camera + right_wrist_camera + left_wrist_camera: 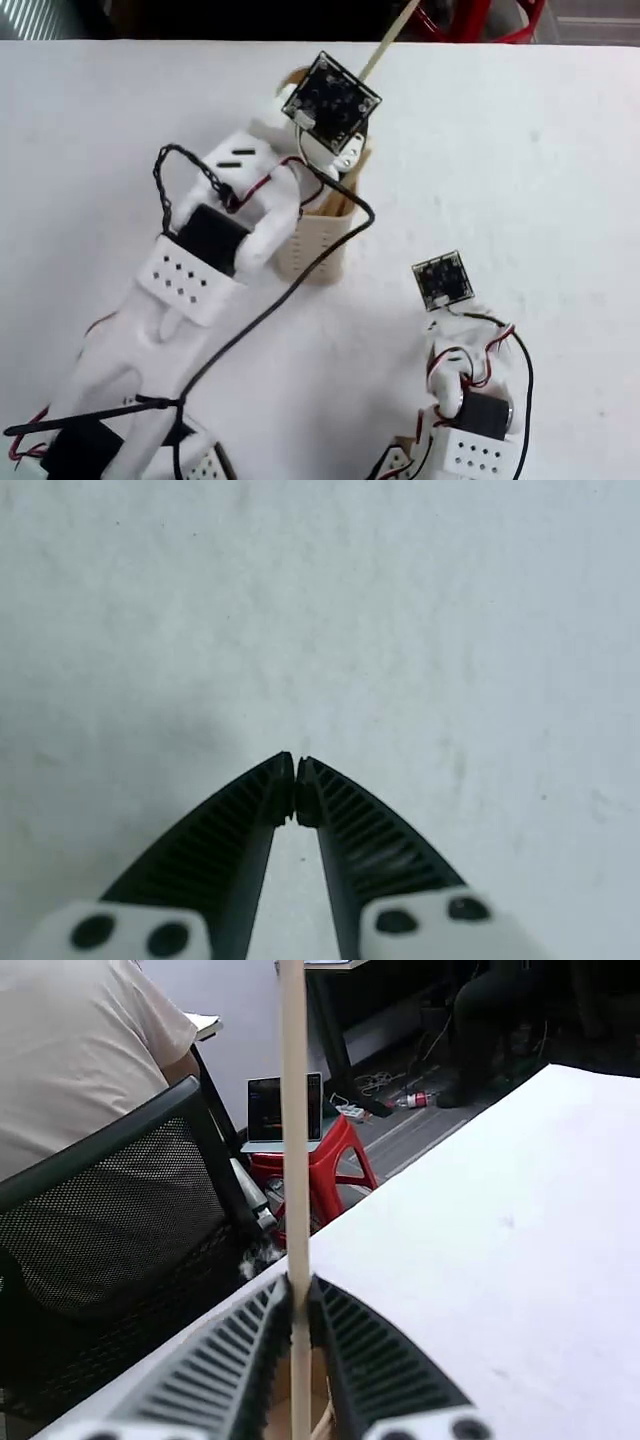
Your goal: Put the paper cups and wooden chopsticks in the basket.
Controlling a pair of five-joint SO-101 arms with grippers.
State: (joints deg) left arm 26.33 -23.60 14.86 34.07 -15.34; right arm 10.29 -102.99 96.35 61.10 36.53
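Wooden chopstick (294, 1140) is sitting pinched above the basket (312, 250), and the drop is looking risky.
Left gripper (298, 1295) is clamping the stick low down, jaws closed tight on it. Most of its length is poking up and out past the far edge of the table (560, 180), and the basket is standing right under the wrist. I'm judging that the long free end is making the stick top-heavy. If the jaws are opening while it is leaning like this, it is likely tipping over the rim and rolling off the table rather than sliding in. Pushing it down first is risking jamming its tip against the basket's wall or toppling the light basket. Right gripper (295, 770) is resting shut and empty over bare table, well apart.
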